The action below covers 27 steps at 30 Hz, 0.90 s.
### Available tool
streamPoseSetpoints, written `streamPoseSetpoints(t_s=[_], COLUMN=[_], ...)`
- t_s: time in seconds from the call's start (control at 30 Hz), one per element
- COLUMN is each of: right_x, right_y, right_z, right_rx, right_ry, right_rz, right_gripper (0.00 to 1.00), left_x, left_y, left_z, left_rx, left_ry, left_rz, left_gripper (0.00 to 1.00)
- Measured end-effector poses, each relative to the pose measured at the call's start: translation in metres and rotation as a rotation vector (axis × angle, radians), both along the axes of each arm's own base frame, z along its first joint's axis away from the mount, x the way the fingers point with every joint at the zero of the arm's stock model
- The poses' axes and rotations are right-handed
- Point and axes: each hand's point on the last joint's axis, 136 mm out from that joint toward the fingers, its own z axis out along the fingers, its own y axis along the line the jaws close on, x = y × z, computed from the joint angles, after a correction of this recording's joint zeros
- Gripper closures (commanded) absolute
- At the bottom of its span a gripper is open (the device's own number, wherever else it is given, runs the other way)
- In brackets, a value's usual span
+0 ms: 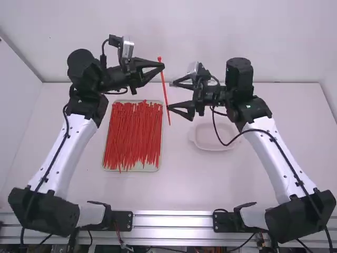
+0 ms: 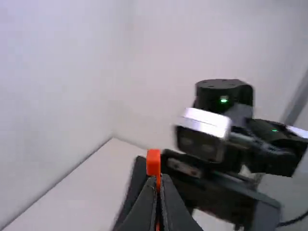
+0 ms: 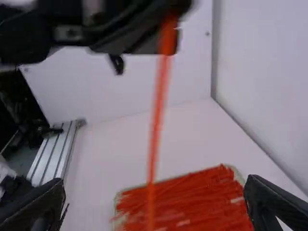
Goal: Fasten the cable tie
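Left gripper clamps 1 red cable tie, right gripper gapes around it; high view shows 1 tray, 1 bowl.

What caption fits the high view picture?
Left arm's fingers pinch a red cable tie; right arm's fingers open near it.

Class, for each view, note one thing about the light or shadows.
High view: even light, faint shadows on the table under the arms. Left wrist view: a green lamp glows on the right arm. Right wrist view: the left gripper is dark against the wall.
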Motion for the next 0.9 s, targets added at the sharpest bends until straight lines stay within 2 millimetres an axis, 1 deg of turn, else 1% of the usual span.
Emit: streamPoseSetpoints(t_s=[0.03, 0.07, 0.17, 0.2, 0.23, 0.3, 0.43, 0.47, 0.57, 0.67, 0.7, 0.73, 0.77, 0.83, 0.9], right_x=[-0.002, -0.007, -0.012, -0.011, -0.011, -0.006, 0.000, 0.000, -0.001, -0.007, -0.007, -0.012, -0.015, -0.019, -0.026], right_y=[-0.001, -0.004, -0.011, -0.015, -0.016, -0.022, -0.029, -0.029, -0.026, -0.019, -0.019, -0.015, -0.013, -0.010, -0.007], right_z=[-0.001, -0.005, -0.012, -0.014, -0.015, -0.024, -0.035, -0.036, -0.037, -0.039, -0.039, -0.042, -0.043, -0.045, -0.048], right_rx=[-0.002, -0.008, -0.019, -0.026, -0.029, -0.063, -0.115, -0.123, -0.132, -0.149, -0.149, -0.158, -0.164, -0.170, -0.182], right_ry=[-0.005, -0.016, -0.053, -0.067, -0.070, -0.087, -0.086, -0.096, -0.126, -0.215, -0.215, -0.264, -0.301, -0.351, -0.438], right_rz=[0.010, 0.038, 0.070, 0.069, 0.066, 0.038, -0.005, -0.008, 0.002, 0.044, 0.044, 0.076, 0.096, 0.124, 0.171], right_gripper=[0.02, 0.02, 0.02, 0.02, 0.02, 0.02, 0.02, 0.02, 0.02, 0.02, 0.02, 0.02, 0.02, 0.02, 0.02], left_x=[0.004, 0.015, 0.035, 0.044, 0.047, 0.062, 0.080, 0.086, 0.098, 0.112, 0.112, 0.119, 0.122, 0.126, 0.129], left_y=[0.001, 0.002, 0.007, 0.010, 0.011, 0.014, 0.015, 0.016, 0.019, 0.027, 0.027, 0.031, 0.034, 0.037, 0.043], left_z=[-0.002, -0.010, -0.024, -0.031, -0.033, -0.050, -0.071, -0.080, -0.098, -0.121, -0.121, -0.132, -0.139, -0.147, -0.159], left_rx=[0.000, -0.001, -0.004, -0.005, -0.006, -0.007, -0.004, -0.001, 0.001, 0.005, 0.005, 0.005, 0.004, 0.002, 0.000], left_ry=[0.007, 0.024, 0.057, 0.076, 0.085, 0.134, 0.182, 0.203, 0.246, 0.317, 0.317, 0.354, 0.377, 0.411, 0.476], left_rz=[0.006, 0.024, 0.057, 0.071, 0.075, 0.092, 0.105, 0.108, 0.121, 0.145, 0.145, 0.161, 0.167, 0.177, 0.194], left_gripper=[0.98, 0.98, 0.98, 0.98, 0.98, 0.98, 0.98, 0.98, 0.98, 0.98, 0.98, 0.98, 0.98, 0.98, 0.98])
